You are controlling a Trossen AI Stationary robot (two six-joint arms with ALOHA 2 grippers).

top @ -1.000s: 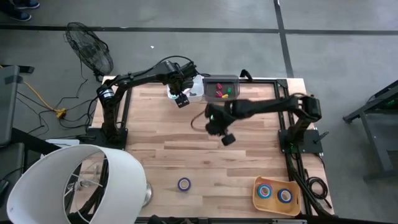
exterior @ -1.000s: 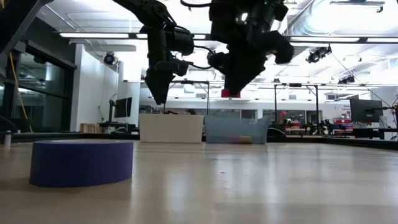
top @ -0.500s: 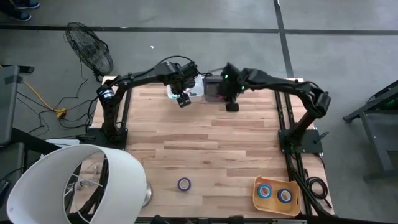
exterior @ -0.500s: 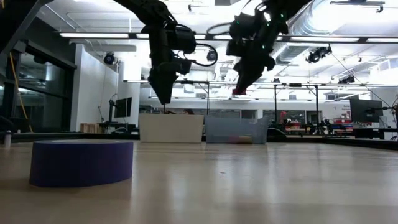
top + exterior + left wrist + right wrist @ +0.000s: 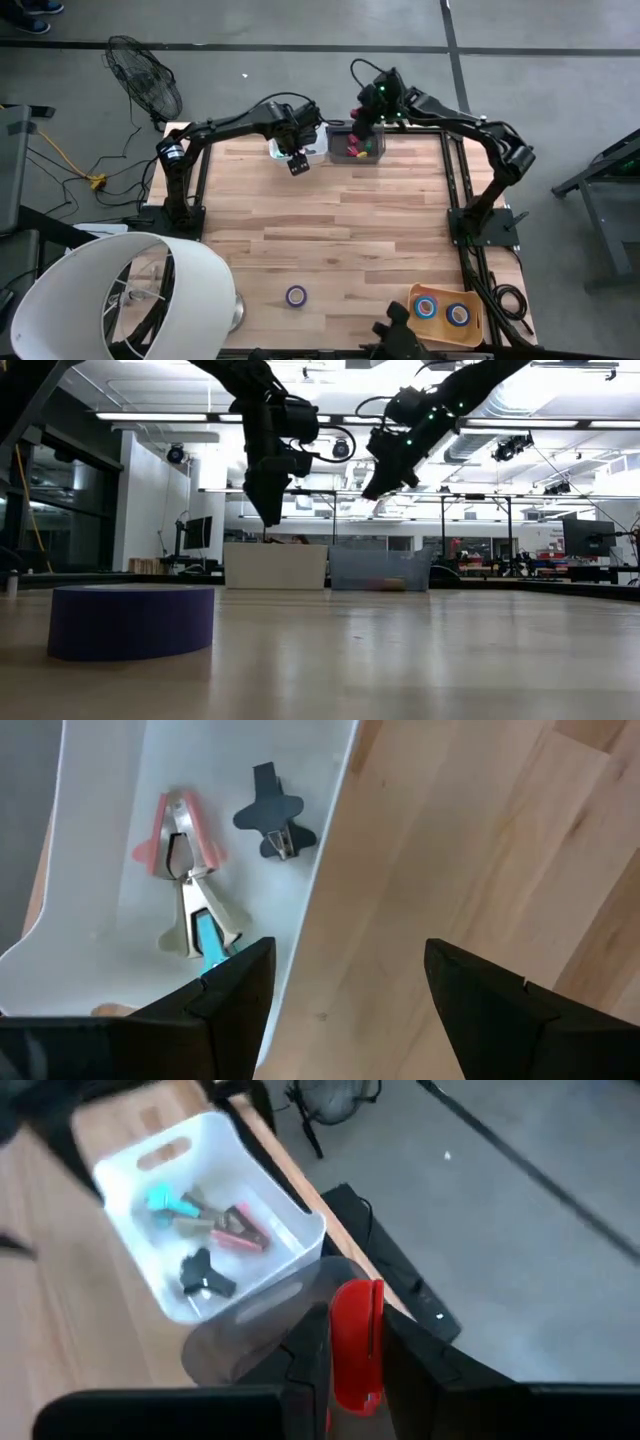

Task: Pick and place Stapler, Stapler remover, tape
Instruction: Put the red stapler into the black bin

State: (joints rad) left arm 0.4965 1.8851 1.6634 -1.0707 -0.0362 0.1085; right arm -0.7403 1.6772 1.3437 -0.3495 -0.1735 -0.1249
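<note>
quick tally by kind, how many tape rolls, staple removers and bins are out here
tape rolls: 3, one purple tape roll and two blue-centred tape rolls
staple removers: 4, a pink staple remover, a black staple remover, a teal staple remover and a beige staple remover
bins: 3, a white plastic bin, a clear grey bin and a tan bin
total: 10

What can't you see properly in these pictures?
- Red stapler: lower end hidden between the right pincer fingers, right wrist view.
- Clear bin: contents partly covered by the right arm, high view.
- Teal staple remover: partly behind the left pincer finger, left wrist view.
</note>
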